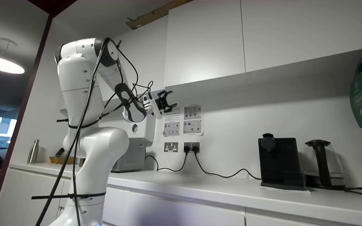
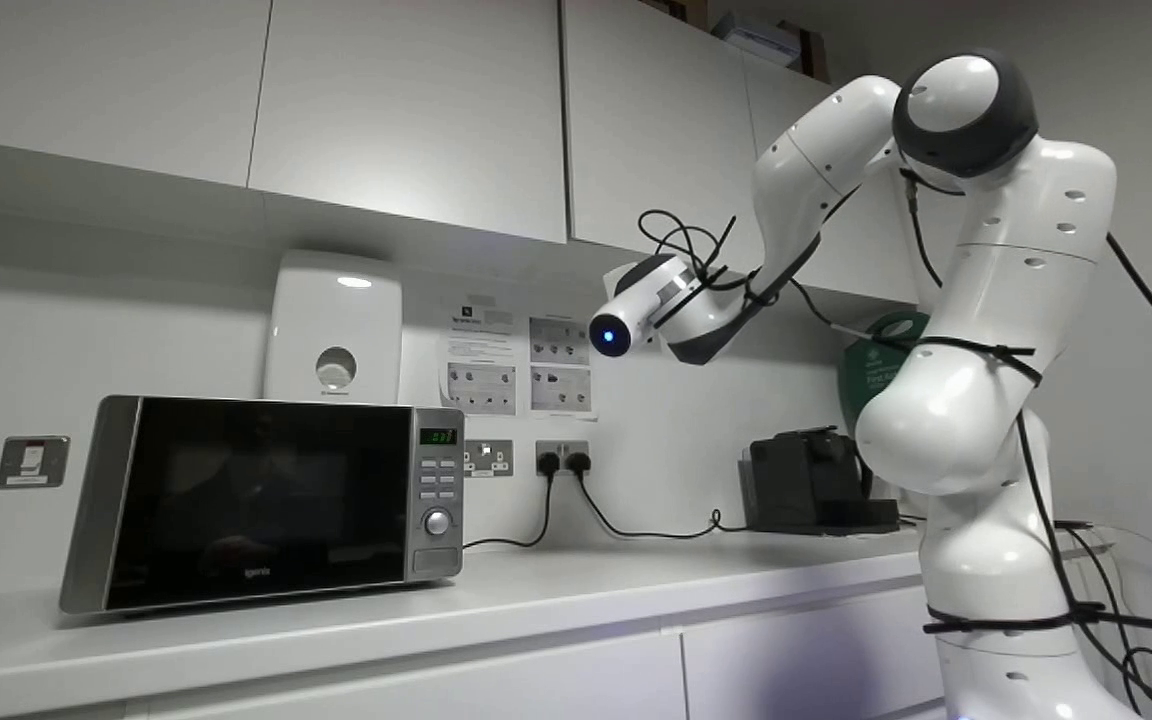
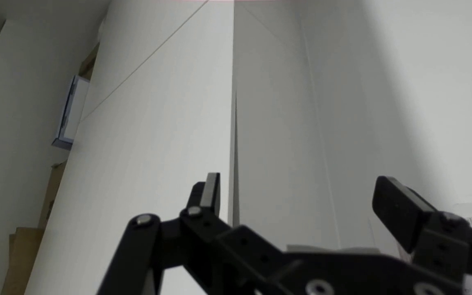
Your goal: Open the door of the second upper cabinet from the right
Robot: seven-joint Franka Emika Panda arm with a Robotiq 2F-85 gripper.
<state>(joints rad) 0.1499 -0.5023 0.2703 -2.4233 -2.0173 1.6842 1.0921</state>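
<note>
Since door (image 1: 204,44) shows no handle, gripper (image 1: 172,98) hangs wide, empty, near door's 7 o'clock corner, presumably to straddle bottom edge (image 1: 204,78).

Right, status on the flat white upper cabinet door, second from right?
Black two-fingered gripper open, holding nothing. Door slightly ajar. Looped black cables might snag.

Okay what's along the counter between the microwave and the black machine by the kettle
Two black cables: they run down from a wall socket, one toward the microwave, the other toward the black machine. Both exterior views show them.
</note>
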